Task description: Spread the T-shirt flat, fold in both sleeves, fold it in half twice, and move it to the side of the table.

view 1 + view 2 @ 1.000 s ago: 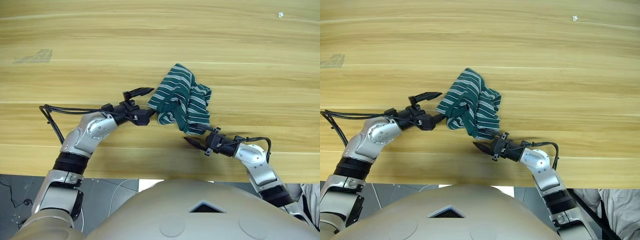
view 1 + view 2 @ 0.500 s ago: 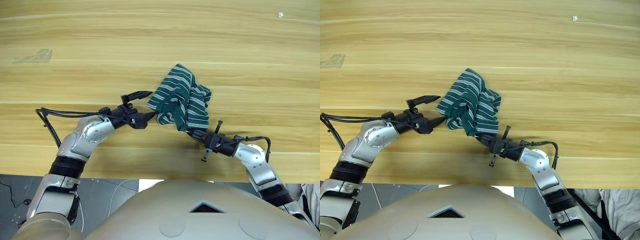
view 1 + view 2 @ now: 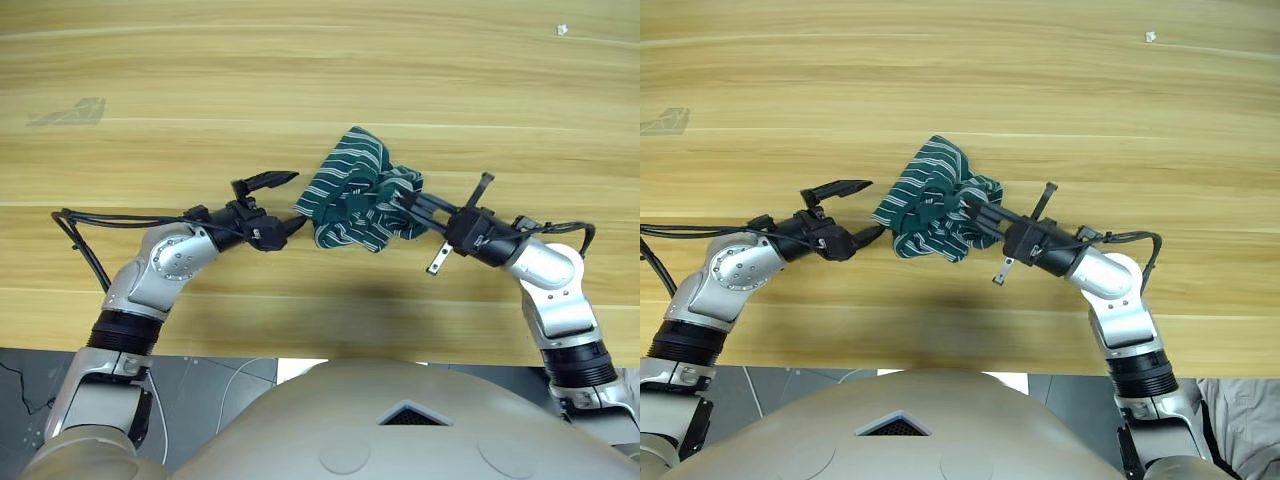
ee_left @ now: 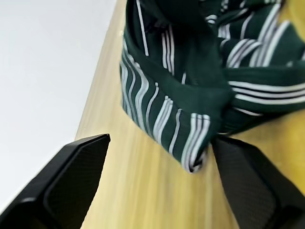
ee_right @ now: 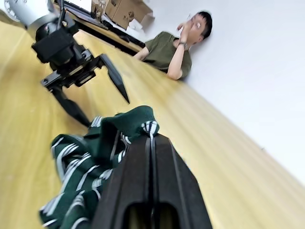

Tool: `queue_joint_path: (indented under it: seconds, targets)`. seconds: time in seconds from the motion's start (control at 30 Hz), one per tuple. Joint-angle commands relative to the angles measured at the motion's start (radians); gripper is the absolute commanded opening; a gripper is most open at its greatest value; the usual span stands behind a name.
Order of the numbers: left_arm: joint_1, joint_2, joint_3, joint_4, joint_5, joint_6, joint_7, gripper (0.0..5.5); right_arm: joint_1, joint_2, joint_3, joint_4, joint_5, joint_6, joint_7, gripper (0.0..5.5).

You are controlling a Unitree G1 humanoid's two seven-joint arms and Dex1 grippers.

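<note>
Shows a dark green T-shirt (image 3: 355,195) with white stripes bunched in a loose heap on the pale wooden table (image 3: 300,70), about midway across and toward the near edge, nowhere spread flat. Finds the left gripper (image 3: 299,199) hard against the heap's left side, with its two black fingers (image 4: 71,183) splayed wide and holding nothing. Puts one fingertip just clear of the cloth and the other against a striped corner of the hem, touching or all but touching; cannot say which from the wrist view. Catches the right gripper (image 3: 398,203) on the heap's right side, with its fingers (image 5: 152,186) pressed flat together and a fold of striped cloth pinched at their tips. Shows that pinched fold standing a little proud of the heap, with the remainder resting on the wood. Sets the two grippers facing each other across the shirt, near but apart, with the bundle between them. Leaves a small white scrap (image 3: 562,30) lying far off toward the table's far right and a faint grey mark (image 3: 68,112) well out to the left.
</note>
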Motion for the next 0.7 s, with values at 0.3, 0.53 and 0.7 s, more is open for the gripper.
queue_joint_path:
  seconds: [0.3,0.53,0.7]
  targets:
    - [0.02,-0.019,-0.043,-0.057,-0.117,0.009,-0.11,3.96,-0.116,-0.011,-0.062,-0.039,-0.006,0.017,-0.029,0.01]
    - [0.0,-0.05,-0.081,-0.013,-0.06,0.004,-0.116,3.96,-0.168,0.01,-0.074,-0.054,-0.01,0.023,-0.068,0.01]
    - [-0.028,-0.073,-0.069,0.019,0.0,-0.012,-0.056,3.96,-0.168,0.006,-0.072,-0.054,-0.016,0.02,-0.069,0.01]
